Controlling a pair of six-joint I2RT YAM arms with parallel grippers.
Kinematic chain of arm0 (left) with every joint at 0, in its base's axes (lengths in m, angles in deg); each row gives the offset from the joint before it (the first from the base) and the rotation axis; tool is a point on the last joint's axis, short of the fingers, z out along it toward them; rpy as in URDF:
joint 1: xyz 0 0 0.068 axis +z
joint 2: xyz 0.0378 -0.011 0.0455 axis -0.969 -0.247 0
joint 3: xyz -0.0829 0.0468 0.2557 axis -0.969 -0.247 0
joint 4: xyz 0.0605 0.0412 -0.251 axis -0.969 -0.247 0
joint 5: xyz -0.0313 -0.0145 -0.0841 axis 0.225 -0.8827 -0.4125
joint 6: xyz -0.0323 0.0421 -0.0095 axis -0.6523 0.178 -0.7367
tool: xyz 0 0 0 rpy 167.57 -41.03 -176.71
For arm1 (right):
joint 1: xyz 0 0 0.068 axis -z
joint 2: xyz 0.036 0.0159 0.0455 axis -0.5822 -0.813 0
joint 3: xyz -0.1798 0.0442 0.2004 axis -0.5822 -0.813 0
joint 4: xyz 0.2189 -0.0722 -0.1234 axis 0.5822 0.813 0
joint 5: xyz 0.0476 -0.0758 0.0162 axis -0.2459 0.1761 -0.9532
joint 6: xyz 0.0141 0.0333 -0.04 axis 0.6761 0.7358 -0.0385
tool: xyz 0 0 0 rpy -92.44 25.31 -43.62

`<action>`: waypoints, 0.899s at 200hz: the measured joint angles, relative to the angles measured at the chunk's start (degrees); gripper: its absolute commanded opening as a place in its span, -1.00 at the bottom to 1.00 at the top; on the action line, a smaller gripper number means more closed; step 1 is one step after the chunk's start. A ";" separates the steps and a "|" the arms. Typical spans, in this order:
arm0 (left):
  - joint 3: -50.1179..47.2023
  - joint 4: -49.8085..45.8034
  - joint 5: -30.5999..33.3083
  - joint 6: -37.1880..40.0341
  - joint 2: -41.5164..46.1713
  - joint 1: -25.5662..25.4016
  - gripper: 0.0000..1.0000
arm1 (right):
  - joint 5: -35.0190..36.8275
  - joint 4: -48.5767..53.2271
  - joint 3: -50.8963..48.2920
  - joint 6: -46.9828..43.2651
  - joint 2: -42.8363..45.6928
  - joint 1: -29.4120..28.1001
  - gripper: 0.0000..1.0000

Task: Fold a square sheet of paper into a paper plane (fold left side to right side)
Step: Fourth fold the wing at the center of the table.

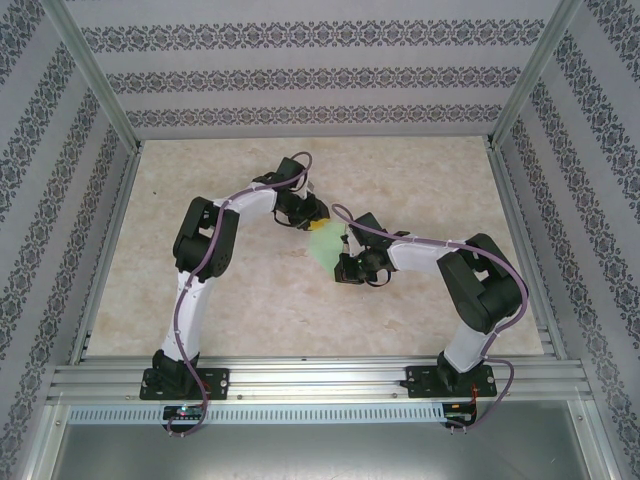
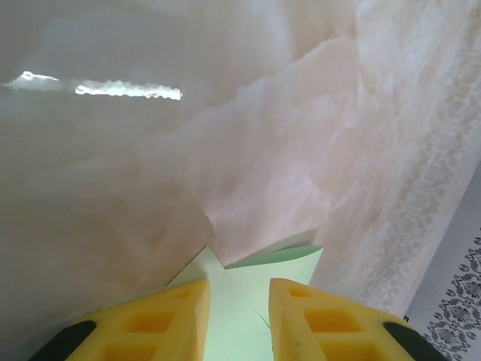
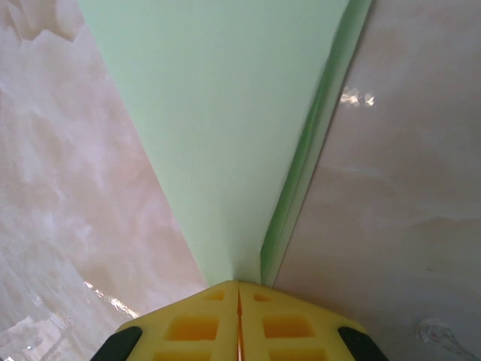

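The sheet of paper (image 1: 325, 247) is a pale mint-green layered pointed shape at the middle of the table. In the right wrist view the sheet of paper (image 3: 225, 113) narrows to a tip with a folded edge along its right side. My right gripper (image 3: 239, 284) is shut on that tip. In the top view the right gripper (image 1: 345, 262) is at the paper's near end and the left gripper (image 1: 308, 216) at its far end. My left gripper (image 2: 239, 289) is open, its yellow fingers (image 2: 176, 312) apart over the sheet of paper (image 2: 259, 271), whose corner flap lifts slightly.
The marble-patterned tabletop (image 1: 250, 290) is bordered by aluminium rails (image 1: 320, 380) at the near edge and patterned walls (image 1: 310, 70) on three sides. Both arms bend inward and meet near the table's middle.
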 measured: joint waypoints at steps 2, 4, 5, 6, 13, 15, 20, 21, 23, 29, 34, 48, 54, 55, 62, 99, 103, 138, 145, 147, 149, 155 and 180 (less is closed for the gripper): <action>0.04 0.00 0.09 0.02 -0.02 0.02 -0.41 | 0.00 0.00 0.00 0.00 0.00 0.00 -0.83; 0.11 0.00 0.13 0.04 -0.04 0.04 -0.41 | 0.00 0.00 0.00 0.00 0.00 0.00 -0.83; 0.13 0.00 0.15 0.04 -0.07 0.04 -0.41 | 0.00 0.00 0.00 0.00 0.00 0.00 -0.83; 0.17 0.02 0.26 0.11 -0.09 0.09 -0.41 | 0.00 0.00 0.00 0.02 0.00 0.00 -0.83; 0.37 0.11 0.52 0.26 -0.22 0.24 -0.41 | 0.00 0.00 0.00 0.00 0.00 0.00 -0.83; 0.44 0.13 0.52 0.33 -0.26 0.31 -0.41 | 0.00 0.00 0.00 0.00 0.00 0.00 -0.83; 0.52 0.17 0.48 0.44 -0.35 0.46 -0.41 | 0.00 0.00 0.02 0.00 0.00 0.00 -0.83; 0.55 0.20 0.48 0.46 -0.37 0.48 -0.41 | 0.00 0.00 0.02 0.00 0.00 0.00 -0.83; 0.59 0.17 0.42 0.50 -0.44 0.52 -0.41 | 0.00 0.00 0.00 0.00 0.00 0.00 -0.83; 0.74 0.15 0.20 0.63 -0.55 0.70 -0.41 | 0.00 0.00 0.02 0.00 0.00 0.00 -0.83; 0.85 0.11 0.02 0.70 -0.66 0.74 -0.41 | 0.00 0.00 0.02 0.00 0.00 0.00 -0.83; 1.09 -0.15 -0.22 0.90 -0.79 0.83 -0.41 | 0.00 0.00 0.02 0.00 0.00 0.00 -0.83; 1.33 -0.39 -0.35 1.01 -0.90 0.85 -0.41 | 0.00 0.00 0.02 0.00 0.00 0.00 -0.83; 1.36 -0.44 -0.37 1.03 -0.92 0.87 -0.41 | 0.00 0.00 0.02 0.00 0.00 0.00 -0.83; 1.73 -0.79 -0.44 1.11 -1.07 0.96 -0.41 | 0.00 0.00 0.02 0.00 0.00 0.00 -0.83; 4.63 -1.73 0.52 2.27 -1.95 2.71 -0.21 | 0.39 -0.70 -0.46 0.15 0.72 -0.11 -0.80; 4.87 -1.73 0.57 2.36 -1.95 3.10 -0.19 | 0.63 -0.92 -0.61 0.20 0.94 -0.28 -0.80; 6.51 -1.57 0.87 2.51 -1.44 7.39 -0.04 | 4.04 0.50 -0.85 -0.24 3.13 -1.22 -0.66; 6.32 -1.53 1.05 2.60 -0.96 8.00 -0.02 | 4.66 1.46 -0.85 -0.39 4.02 -1.20 -0.62; 6.23 -1.57 1.11 2.60 -0.70 8.15 -0.01 | 4.72 1.60 -0.85 -0.44 4.28 -1.16 -0.61; 6.03 -1.51 1.18 2.64 -0.39 8.31 -0.01 | 5.03 1.88 -0.85 -0.44 4.66 -1.07 -0.60; 5.25 -1.40 1.29 2.73 0.59 8.59 0.01 | 5.60 2.47 -0.85 -0.66 5.77 -0.90 -0.55; -3.23 1.36 1.16 2.73 8.24 8.57 0.06 | 7.32 3.52 -0.87 -1.75 12.35 1.86 -0.46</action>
